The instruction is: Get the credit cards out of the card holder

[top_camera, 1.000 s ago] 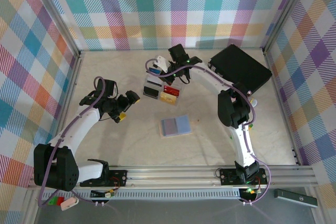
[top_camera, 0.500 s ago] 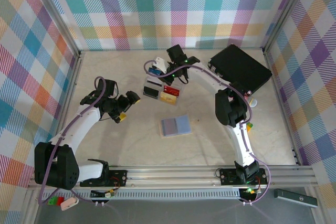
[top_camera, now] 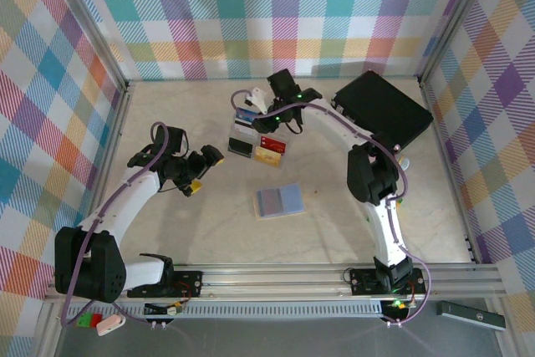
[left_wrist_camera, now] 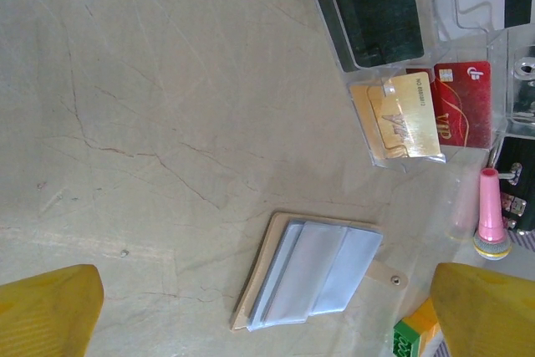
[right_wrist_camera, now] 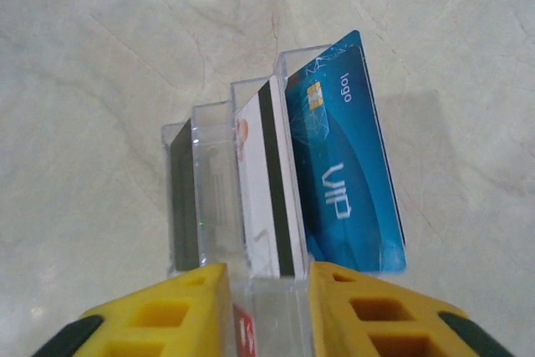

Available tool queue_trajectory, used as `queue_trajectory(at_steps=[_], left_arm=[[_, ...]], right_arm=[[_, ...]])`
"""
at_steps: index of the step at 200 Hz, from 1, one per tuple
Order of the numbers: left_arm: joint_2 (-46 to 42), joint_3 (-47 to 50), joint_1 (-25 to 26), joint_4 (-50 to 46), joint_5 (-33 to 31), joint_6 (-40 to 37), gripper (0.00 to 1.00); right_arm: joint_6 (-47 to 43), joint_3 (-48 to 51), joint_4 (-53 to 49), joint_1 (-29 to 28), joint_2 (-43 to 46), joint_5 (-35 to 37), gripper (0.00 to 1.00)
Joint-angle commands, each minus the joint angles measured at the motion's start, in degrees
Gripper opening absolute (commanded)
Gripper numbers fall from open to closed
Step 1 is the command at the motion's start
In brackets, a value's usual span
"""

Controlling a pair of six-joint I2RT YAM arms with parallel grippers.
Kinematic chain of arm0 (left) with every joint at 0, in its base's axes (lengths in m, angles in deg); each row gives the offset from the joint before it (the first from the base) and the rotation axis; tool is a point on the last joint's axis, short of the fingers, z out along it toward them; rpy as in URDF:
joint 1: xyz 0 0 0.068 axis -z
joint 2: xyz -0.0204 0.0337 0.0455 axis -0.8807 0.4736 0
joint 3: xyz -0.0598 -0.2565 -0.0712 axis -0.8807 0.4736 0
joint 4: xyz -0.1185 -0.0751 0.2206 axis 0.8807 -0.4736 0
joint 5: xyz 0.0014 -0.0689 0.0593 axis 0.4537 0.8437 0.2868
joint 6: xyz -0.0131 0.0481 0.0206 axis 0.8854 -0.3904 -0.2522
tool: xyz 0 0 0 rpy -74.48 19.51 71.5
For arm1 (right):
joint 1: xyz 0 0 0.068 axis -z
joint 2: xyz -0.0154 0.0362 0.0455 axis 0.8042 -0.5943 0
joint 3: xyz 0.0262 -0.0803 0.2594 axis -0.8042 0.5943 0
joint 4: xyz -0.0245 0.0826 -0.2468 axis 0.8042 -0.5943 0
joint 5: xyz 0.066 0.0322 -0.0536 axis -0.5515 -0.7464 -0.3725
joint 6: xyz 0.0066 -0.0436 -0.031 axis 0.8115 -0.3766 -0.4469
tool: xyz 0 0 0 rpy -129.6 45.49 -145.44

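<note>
The pale blue card holder [top_camera: 280, 201] lies flat on the table, apart from both grippers; it also shows in the left wrist view [left_wrist_camera: 313, 273]. A white credit card with a dark stripe [right_wrist_camera: 269, 181] stands in a slot of the clear tray [right_wrist_camera: 213, 173]. My right gripper [right_wrist_camera: 269, 307] hovers over that slot, and its yellow fingers [right_wrist_camera: 167, 315] stand a little wider than the card, open. A gold credit card [left_wrist_camera: 407, 114] lies in another compartment. My left gripper [top_camera: 201, 169] hangs wide open to the holder's left, holding nothing.
A blue card [right_wrist_camera: 347, 165] leans in the slot beside the white one, and a red card [left_wrist_camera: 462, 102] lies next to the gold one. A large black case [top_camera: 383, 106] sits at the back right. A pink-tipped object [left_wrist_camera: 489, 219] stands beyond the holder.
The right gripper's jaws have parted from shut, letting go of the white striped card, which now stands in the tray slot. The left arm has not moved.
</note>
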Motion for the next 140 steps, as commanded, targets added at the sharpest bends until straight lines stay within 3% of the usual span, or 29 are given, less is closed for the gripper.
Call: queue_trajectory(at_steps=[1,33,68,140], left_arm=[[-2.45,1.24,-0.89,-1.64,0.12,-0.41,1.0],[-4.51,2.96,-0.93,-0.87,0.29,0.69,1.0],[-7.86,4.63,-0.91,-1.53,0.25,0.69,1.0],[-11.58,5.88,-0.93,-3.69,0.28,-1.72,1.0]], right_arm=[[10.81,5.38,2.2,-0.1,8.96,-0.21,0.4],[22.82,19.68,10.21,-0.36,20.38,1.58,0.6],[31.56,30.99,10.33,-1.36,30.21,3.95,0.76],[46.17,46.97,5.35,-7.25,44.08,16.51,0.91]])
